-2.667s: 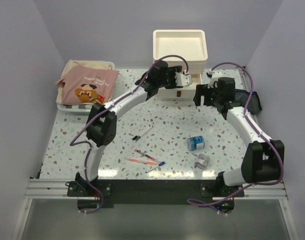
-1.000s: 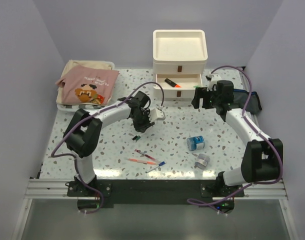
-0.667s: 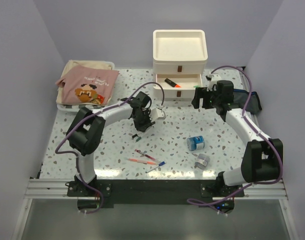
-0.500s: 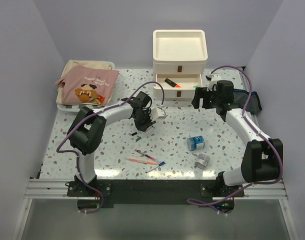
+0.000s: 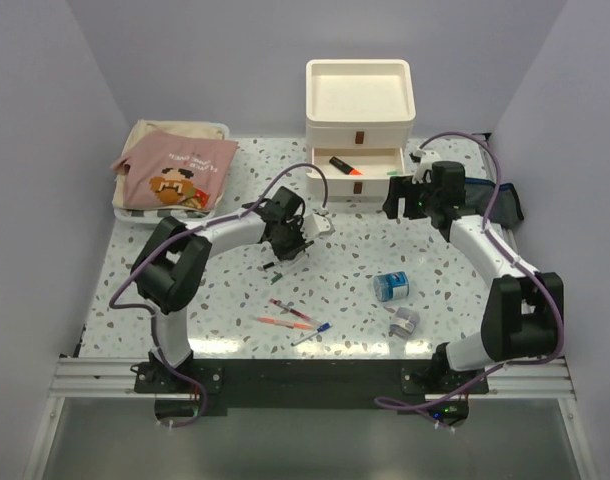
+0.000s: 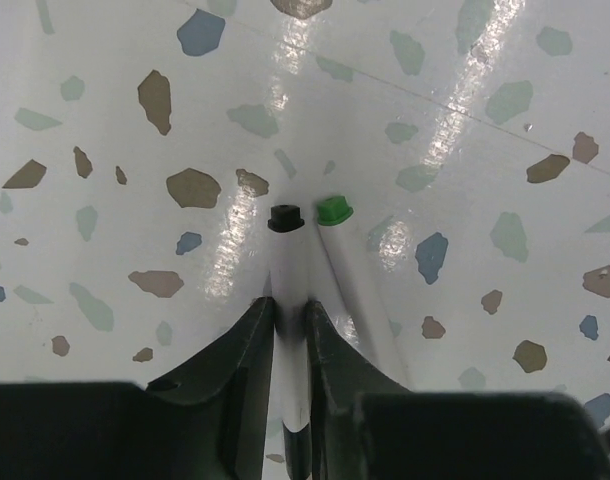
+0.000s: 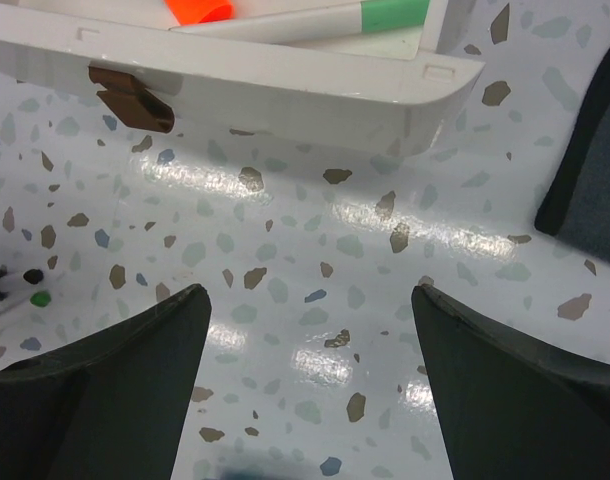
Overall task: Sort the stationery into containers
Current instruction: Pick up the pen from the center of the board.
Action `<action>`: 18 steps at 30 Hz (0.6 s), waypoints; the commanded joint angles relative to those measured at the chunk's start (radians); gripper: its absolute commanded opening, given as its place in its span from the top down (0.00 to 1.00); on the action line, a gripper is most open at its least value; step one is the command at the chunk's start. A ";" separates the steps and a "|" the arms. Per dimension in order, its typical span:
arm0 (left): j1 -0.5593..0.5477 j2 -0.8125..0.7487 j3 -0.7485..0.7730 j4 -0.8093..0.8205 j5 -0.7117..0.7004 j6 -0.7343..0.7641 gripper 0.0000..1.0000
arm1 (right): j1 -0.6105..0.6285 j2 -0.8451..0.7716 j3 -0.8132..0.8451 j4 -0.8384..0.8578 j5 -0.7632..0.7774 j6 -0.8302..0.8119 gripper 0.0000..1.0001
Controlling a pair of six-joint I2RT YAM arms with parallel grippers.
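The left end effector (image 6: pixel 290 312) is clamped on a black-tipped marker (image 6: pixel 286 255) lying on the speckled surface (image 6: pixel 125 130), just beside a green-tipped marker (image 6: pixel 349 265). The right end effector (image 7: pixel 310 295) hangs spread wide near the open drawer (image 7: pixel 285 85).

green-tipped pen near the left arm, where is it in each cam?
Top external: green-tipped pen left of centre, poking out below the left gripper.
Left wrist: the pen at centre, just right of the jaws.
Right wrist: the pen at the far left edge, only its tip.
Shared landmark: black-tipped pen right beside it, between the left jaws.
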 commanded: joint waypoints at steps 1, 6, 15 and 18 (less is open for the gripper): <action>-0.006 0.090 -0.106 0.069 -0.107 -0.025 0.82 | -0.002 0.018 0.065 -0.007 -0.015 -0.016 0.15; 0.000 0.039 -0.076 -0.028 0.005 0.050 1.00 | -0.002 0.027 0.089 -0.019 -0.015 -0.025 0.15; 0.041 -0.166 0.215 -0.295 0.147 0.273 1.00 | -0.002 0.035 0.091 0.007 -0.019 -0.020 0.16; 0.037 -0.189 0.324 -0.249 0.146 0.277 1.00 | -0.001 0.030 0.086 0.008 -0.015 -0.022 0.16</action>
